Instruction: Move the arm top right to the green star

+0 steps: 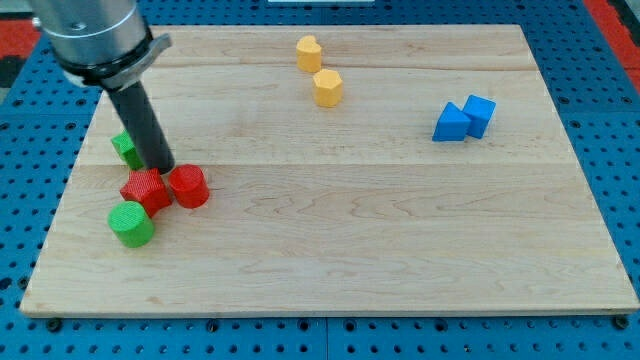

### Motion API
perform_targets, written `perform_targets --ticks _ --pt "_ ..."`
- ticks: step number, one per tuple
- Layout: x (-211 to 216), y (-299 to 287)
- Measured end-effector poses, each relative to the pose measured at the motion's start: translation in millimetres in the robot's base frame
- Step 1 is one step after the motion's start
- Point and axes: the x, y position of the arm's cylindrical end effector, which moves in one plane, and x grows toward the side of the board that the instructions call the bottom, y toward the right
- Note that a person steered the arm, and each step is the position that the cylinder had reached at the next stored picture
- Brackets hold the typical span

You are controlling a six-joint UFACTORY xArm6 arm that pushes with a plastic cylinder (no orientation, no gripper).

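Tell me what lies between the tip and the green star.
Nothing: in the camera view my tip sits right beside the green star, which the rod partly hides.

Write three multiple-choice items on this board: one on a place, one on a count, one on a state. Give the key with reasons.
1. Where do the two blue blocks sit?
A. the view's right
B. the view's bottom left
C. the centre

2. How many yellow blocks are there?
A. one
B. two
C. four

3. The two red blocks are:
A. far apart
B. stacked
C. side by side, touching

Key:
1 A: both blue blocks lie at the right.
2 B: yellow blocks and near the top.
3 C: red blocks and meet just below my tip.
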Motion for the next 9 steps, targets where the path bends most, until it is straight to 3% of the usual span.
perform_targets --ticks 2,5,8,9 --pt "-2.2 56.6" --pt "-2.4 56.5" --pt "-32.0 68.6" --pt "-47.5 130.3"
